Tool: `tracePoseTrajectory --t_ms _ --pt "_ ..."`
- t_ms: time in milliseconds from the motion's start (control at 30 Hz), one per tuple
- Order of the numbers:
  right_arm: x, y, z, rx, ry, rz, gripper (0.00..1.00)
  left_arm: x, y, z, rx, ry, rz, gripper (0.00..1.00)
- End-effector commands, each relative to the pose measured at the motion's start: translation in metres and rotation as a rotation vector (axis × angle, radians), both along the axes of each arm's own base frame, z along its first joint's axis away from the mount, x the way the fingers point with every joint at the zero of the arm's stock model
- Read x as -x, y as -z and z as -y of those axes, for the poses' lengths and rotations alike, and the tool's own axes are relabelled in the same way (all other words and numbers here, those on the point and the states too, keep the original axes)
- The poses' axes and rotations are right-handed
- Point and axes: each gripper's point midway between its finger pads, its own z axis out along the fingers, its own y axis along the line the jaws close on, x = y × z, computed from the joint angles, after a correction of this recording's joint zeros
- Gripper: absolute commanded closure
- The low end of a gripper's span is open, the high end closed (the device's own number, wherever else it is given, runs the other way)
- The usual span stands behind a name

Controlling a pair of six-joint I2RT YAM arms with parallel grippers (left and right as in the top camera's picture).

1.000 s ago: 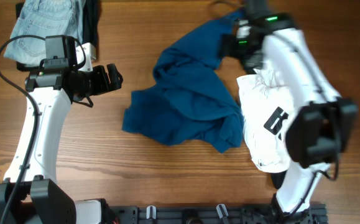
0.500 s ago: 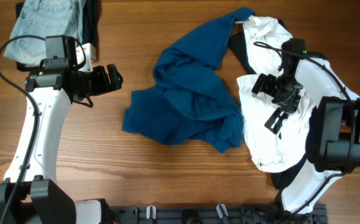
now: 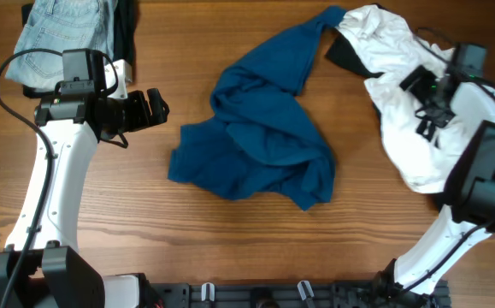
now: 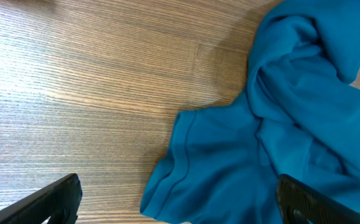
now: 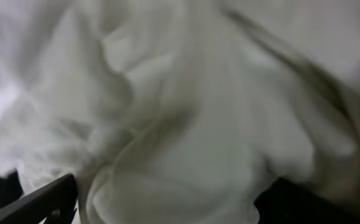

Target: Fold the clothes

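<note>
Presently both jaws gape empty, the right over the white top [image 3: 397, 120].

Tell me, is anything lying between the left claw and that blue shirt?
Nothing visible. Only bare wooden table separates the open left gripper from the crumpled blue shirt, whose nearest edge lies just ahead of it.

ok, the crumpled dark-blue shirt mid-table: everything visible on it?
The dark-blue short-sleeved shirt is plain, soft fabric, crumpled in a loose, unfolded heap on the wooden table. A hemmed edge, likely a sleeve, lies flat at its lower left. Its upper tip stretches to the white garment and seems to touch it. Nothing grips it.
</note>
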Motion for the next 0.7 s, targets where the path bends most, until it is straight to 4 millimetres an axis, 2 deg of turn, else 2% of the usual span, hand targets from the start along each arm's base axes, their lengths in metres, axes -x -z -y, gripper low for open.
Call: tracePoseTrajectory --t_ms 0,67,133,233,300,333,467,500,567,600,667 --pt "0.097 0.106 0.033 -0.162 0.149 -0.287 0.01 -0.002 -0.006 0.001 -0.005 0.015 0.019 0.0" --pt "0.099 0.098 0.038 -0.21 0.163 -0.282 0.0 -0.002 -0.006 0.001 -0.005 0.014 0.019 0.0" --pt "0.09 0.08 0.041 -0.209 0.13 -0.27 0.0 -0.002 -0.006 0.001 -0.006 0.015 0.023 0.0" --pt "0.059 0.027 0.041 -0.167 0.057 -0.208 0.0 -0.003 -0.006 0.001 -0.006 0.015 0.024 0.0" --pt "0.03 -0.018 0.026 -0.16 -0.075 -0.113 0.01 -0.003 -0.006 0.001 -0.006 0.015 0.024 0.0" --pt "0.014 -0.048 0.013 -0.142 -0.141 -0.071 0.0 -0.003 -0.006 0.001 -0.006 0.015 0.025 0.0" --pt "-0.025 -0.102 -0.028 -0.022 -0.298 -0.001 0.0 -0.006 -0.008 0.001 -0.006 0.014 0.038 0.0" --pt "-0.038 -0.108 -0.045 0.021 -0.341 0.021 0.0 -0.006 -0.008 0.001 -0.006 0.014 0.038 0.0" --pt "-0.061 -0.107 -0.075 0.088 -0.403 0.058 0.01 -0.006 -0.008 0.001 -0.006 0.014 0.037 0.0" --pt "-0.076 -0.099 -0.092 0.119 -0.43 0.075 0.0 -0.006 -0.008 0.001 -0.006 0.014 0.037 0.0" --pt "-0.093 -0.08 -0.104 0.137 -0.437 0.091 0.0 -0.006 -0.007 0.001 -0.006 0.014 0.037 0.0"
